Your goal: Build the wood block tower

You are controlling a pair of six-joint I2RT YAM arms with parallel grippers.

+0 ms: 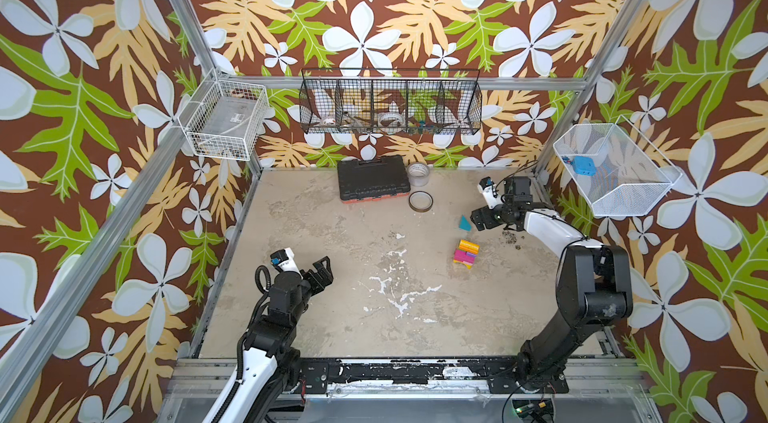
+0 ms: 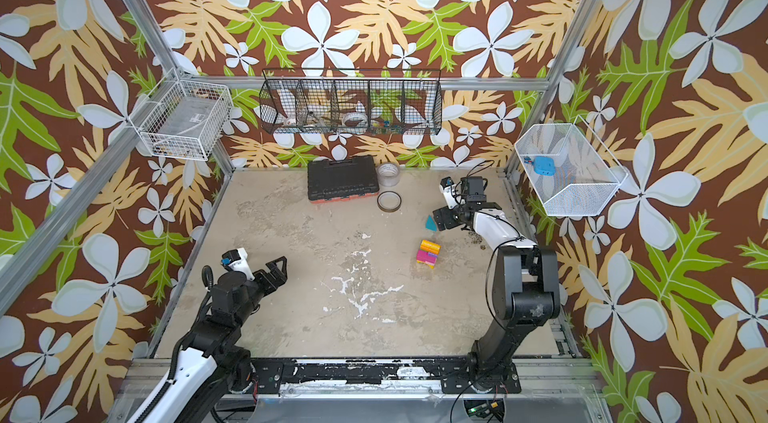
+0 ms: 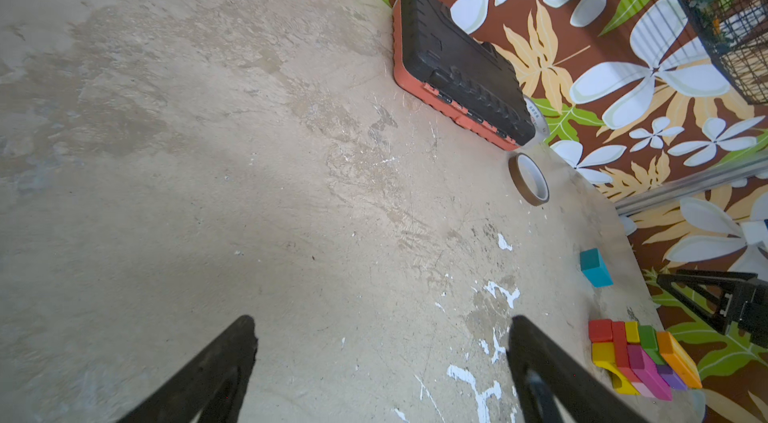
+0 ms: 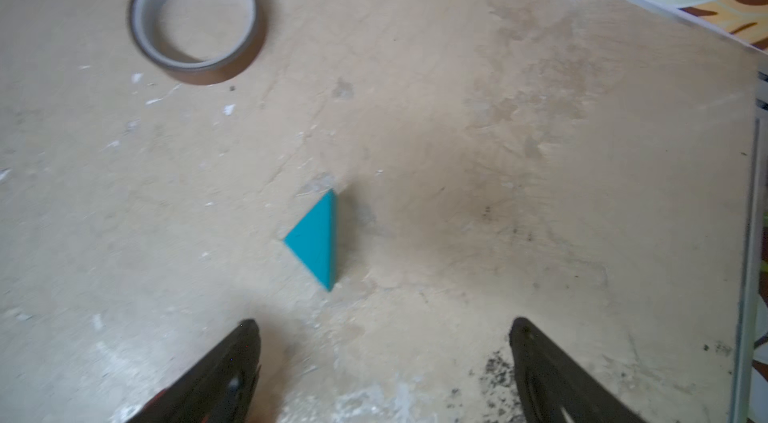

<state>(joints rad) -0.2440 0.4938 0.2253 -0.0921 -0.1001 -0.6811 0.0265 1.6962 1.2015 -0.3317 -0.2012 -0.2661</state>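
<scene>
The tower [image 1: 466,253] is standing on the right half of the worktop [image 1: 332,317], roughly midway between the near and far edges and closer to the middle than to the right edge. From above I am seeing an orange-yellow block on top, magenta and pink layers under it and a yellow piece at the foot. In the left wrist view, red, green and purple blocks are showing in the stack as well. The teal block [image 1: 465,222], a small triangular piece, is not sitting on the stack. It is lying by itself on the bare worktop, a little toward the far edge from the tower and apart from it, between the tower and the brown tape ring [image 1: 420,201]. The right gripper [image 1: 477,220] is hovering just beside the teal block, on the side toward the right edge, with its claw spread wide and gripping nothing. In the right wrist view the teal block [image 4: 318,240] is lying ahead of the two black fingers, clear of both. The left gripper [image 1: 326,271] is hanging over the near left part of the worktop, well apart from every block. Its claw is likewise gaping wide and empty, with only bare surface showing between the fingers. Against the far edge the black tool case [image 1: 371,177] is lying flat, a clear tape roll [image 1: 418,174] is standing just beside its right end, and the brown tape ring is lying flat just in front of that roll.
</scene>
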